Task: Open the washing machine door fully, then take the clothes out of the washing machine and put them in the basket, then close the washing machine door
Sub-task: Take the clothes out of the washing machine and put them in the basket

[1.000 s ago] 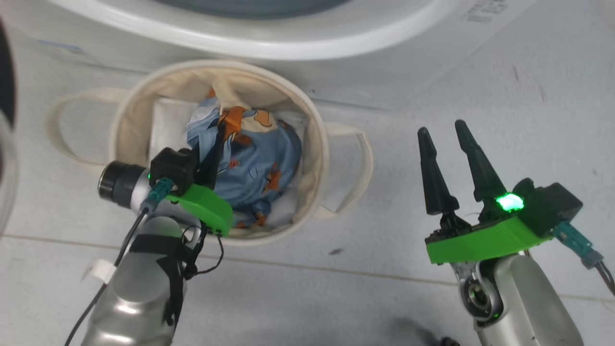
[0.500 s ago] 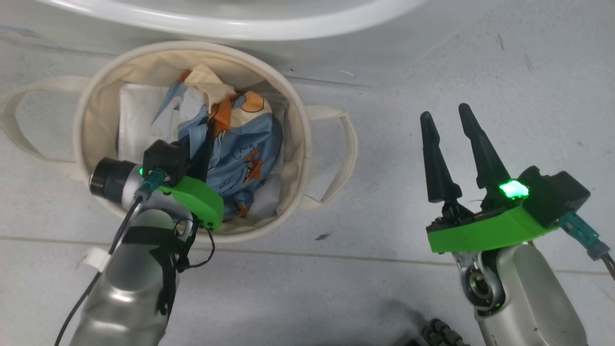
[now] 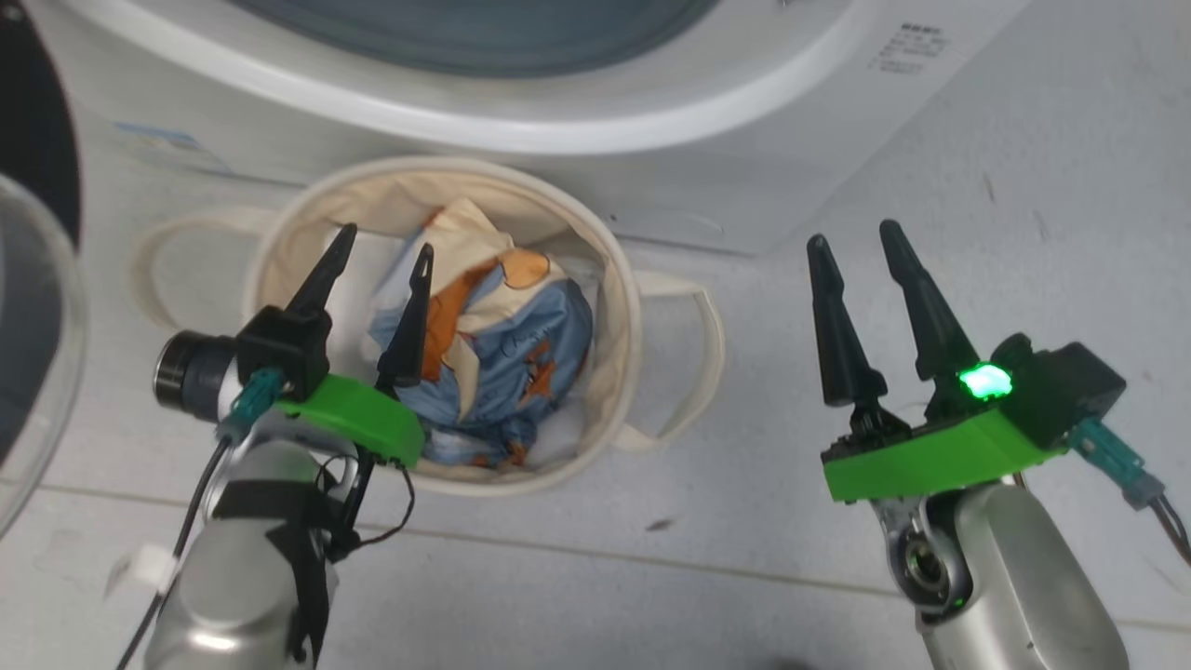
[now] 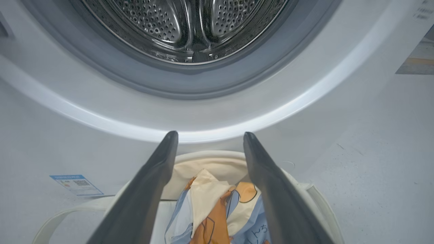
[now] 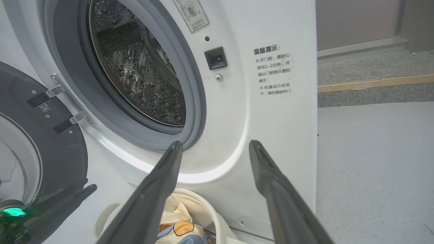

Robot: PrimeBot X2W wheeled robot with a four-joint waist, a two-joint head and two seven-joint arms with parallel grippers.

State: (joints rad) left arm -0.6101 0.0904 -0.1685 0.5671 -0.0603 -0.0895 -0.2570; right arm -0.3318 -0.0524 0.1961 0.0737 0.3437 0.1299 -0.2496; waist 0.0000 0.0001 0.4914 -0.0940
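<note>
The cream basket (image 3: 625,307) stands on the floor in front of the washing machine (image 3: 651,121). The clothes (image 3: 521,354), a light blue bundle with orange and cream patches, lie inside it. My left gripper (image 3: 386,239) hangs open just above the basket's left half, with nothing between its fingers. In the left wrist view its gripper (image 4: 210,134) frames the basket rim (image 4: 210,155) and the clothes (image 4: 217,210), with the steel drum (image 4: 183,27) beyond. My right gripper (image 3: 853,233) stands open over bare floor, right of the basket. The washing machine door (image 5: 51,145) is swung open to the left.
A plain white sheet (image 3: 563,437) lines the basket under the bundle. The door's glass (image 3: 37,307) bulges at the head view's left edge. Grey floor (image 3: 1023,186) stretches right of the machine, up to a raised step (image 5: 373,83). A blue label (image 4: 76,184) marks the machine's front.
My left gripper has opened and let go of the clothes, then risen out of the basket. The clothes stay in the basket. The head camera has shifted; the right arm has risen slightly.
</note>
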